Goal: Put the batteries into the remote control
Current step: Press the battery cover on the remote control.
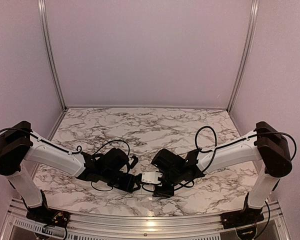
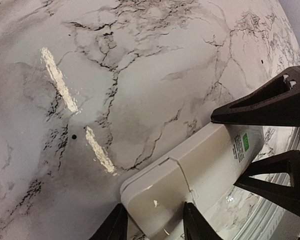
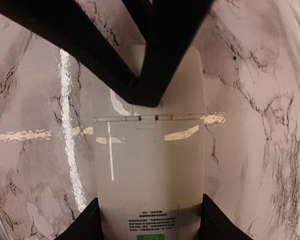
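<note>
The white remote control [image 1: 150,177] lies back side up between my two grippers, near the table's front edge. Its battery cover is closed, with the seam and latch showing in the left wrist view [image 2: 190,170] and the right wrist view [image 3: 150,165]. A printed label with a green mark sits at the right gripper's end. My left gripper [image 1: 136,183] [image 2: 154,226] is part open at the cover end. My right gripper [image 1: 162,186] [image 3: 150,222] is shut on the label end. No batteries are in view.
The marble table [image 1: 140,130] stretches back to the pale booth walls. The metal front rail [image 1: 140,220] runs close below the grippers. Black cables [image 1: 205,135] loop over both arms.
</note>
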Tool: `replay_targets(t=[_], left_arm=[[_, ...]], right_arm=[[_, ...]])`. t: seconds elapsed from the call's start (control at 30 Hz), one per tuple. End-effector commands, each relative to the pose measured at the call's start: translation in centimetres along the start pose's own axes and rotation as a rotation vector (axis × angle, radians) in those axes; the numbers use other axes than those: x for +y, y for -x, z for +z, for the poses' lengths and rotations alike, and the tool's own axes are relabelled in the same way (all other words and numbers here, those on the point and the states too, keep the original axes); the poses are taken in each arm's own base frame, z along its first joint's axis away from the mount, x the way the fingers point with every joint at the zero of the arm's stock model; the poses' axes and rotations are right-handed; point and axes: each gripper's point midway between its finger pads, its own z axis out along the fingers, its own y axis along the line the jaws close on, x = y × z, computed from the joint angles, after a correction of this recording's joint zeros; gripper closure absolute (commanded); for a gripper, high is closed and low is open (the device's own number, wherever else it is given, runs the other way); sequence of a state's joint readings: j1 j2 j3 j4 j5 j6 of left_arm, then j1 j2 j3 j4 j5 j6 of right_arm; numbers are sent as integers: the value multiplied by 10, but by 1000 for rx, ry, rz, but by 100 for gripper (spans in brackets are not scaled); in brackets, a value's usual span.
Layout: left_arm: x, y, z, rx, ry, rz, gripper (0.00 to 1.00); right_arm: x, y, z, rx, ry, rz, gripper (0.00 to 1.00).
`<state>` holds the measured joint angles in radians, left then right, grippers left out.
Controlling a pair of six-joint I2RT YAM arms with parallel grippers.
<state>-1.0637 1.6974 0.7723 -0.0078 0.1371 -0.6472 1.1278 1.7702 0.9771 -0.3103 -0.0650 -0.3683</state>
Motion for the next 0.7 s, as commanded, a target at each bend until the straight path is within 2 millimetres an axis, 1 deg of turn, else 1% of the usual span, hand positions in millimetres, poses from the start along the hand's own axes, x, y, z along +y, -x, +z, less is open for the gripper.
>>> replay_targets(t=[0.0,0.2,0.33,0.37,0.43,0.5,0.57,0.67], left_arm=[[80,-77,1,245,263,-27,62],[78,-74,1,247,232,-28,66],[76,-68,0,229,218,-32,68],[71,-64,0,212,200,-26,65],[55,-50,-5,157,135,-24,52],[43,-39,-9,115,91,-15,45],[37,-31,-11,92,78,-12,43],[31,-30,-7,99,77,-2,42]], right_arm=[[8,-13,1,40,11,-49,97],[10,-13,1,38,20,-54,98],[10,-14,1,38,23,-54,98],[11,-12,1,35,26,-53,98],[12,-10,0,29,36,-52,98],[12,-8,1,29,40,-51,98],[12,-8,2,32,41,-49,98],[12,-6,1,25,45,-43,99]])
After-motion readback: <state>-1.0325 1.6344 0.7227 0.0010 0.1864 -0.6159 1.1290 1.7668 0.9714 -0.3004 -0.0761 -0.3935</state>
